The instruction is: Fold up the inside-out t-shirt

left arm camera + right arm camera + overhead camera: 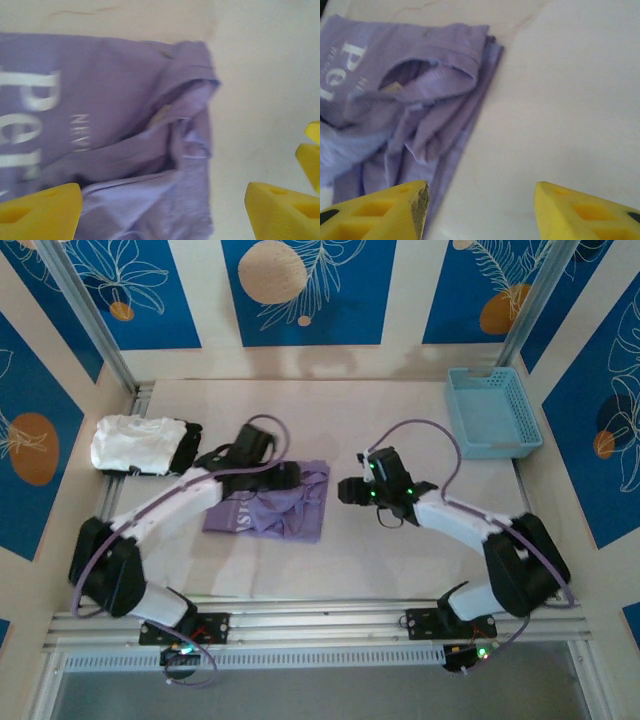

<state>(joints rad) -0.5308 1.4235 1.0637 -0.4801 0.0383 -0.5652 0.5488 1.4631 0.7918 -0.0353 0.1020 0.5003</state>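
The inside-out t-shirt [275, 505] lies bunched into a rough rectangle on the pale counter [400, 560], a little left of the middle and between the two arms. In the left wrist view the lavender cloth [115, 115] is rumpled rather than flat. A sleeve or hem opening gapes near its right edge, several loose folds run down beside that opening, and white lettering [30, 125] reads sideways along the left side. A small yellowish patch [157, 115] peeks out from inside the opening (it also shows as a pale tab in the right wrist view [392, 86]). The left jaws hang over the shirt's far edge. They stand wide open, their yellow fingertips [42, 210] spread apart at the bottom corners of the wrist view, with cloth lying beneath them but nothing pinched. The right jaws sit just beside the shirt's right edge, over bare counter. They are only partly open and hold nothing, with one yellow fingertip [375, 212] near the shirt's lower edge and the other out over the bare surface. From that side the shirt [410, 95] shows layered edges stacked along its right border. At the far left of the counter a folded white garment [130, 443] rests with a folded black garment [186, 445] touching its right side. A light blue basket [492, 450] stands at the far right corner, well apart from the shirt.
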